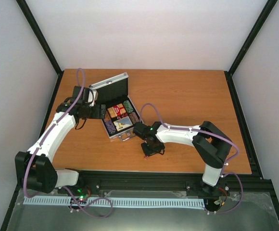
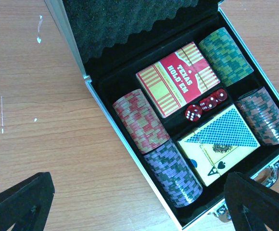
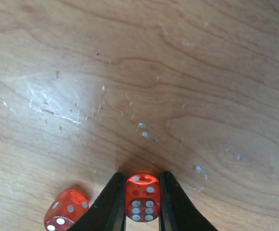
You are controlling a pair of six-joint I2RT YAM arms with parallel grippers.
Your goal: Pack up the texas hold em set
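1. On the bare wood just short of the open briefcase [image 1: 111,89], the right claw [image 3: 142,179] points down at the table [image 3: 187,72]. Its two fingers are drawn almost together on a small red die [image 3: 142,192], which sits squarely between the pads and touches both.
2. A second loose die [image 3: 66,210] lies on the table just beside that grip, to its left in the wrist view, with nothing touching it.
3. The step in hand looks like gathering the stray dice into the case (the last small bits of the set). Whether the gripped die is clear of the wood or resting on it, I cannot tell.
4. Inside the briefcase the rest looks packed: a green stack [image 2: 224,55], a red stack [image 2: 139,120], a purple stack [image 2: 173,175] and a dark maroon stack [image 2: 264,115]. The red deck [image 2: 178,79] and the blue-yellow deck [image 2: 221,144] are also in, with three dice [image 2: 208,102] in the slot between them.
5. The left claw [image 2: 139,204] hangs by the case's side, spread wide, holding nothing.
6. The next move probably calls for lifting the die and carrying it away from the bases and toward the robot's left. The slot between the decks is narrow, so a low release would keep the die from bouncing out. The second die and the lid remain.
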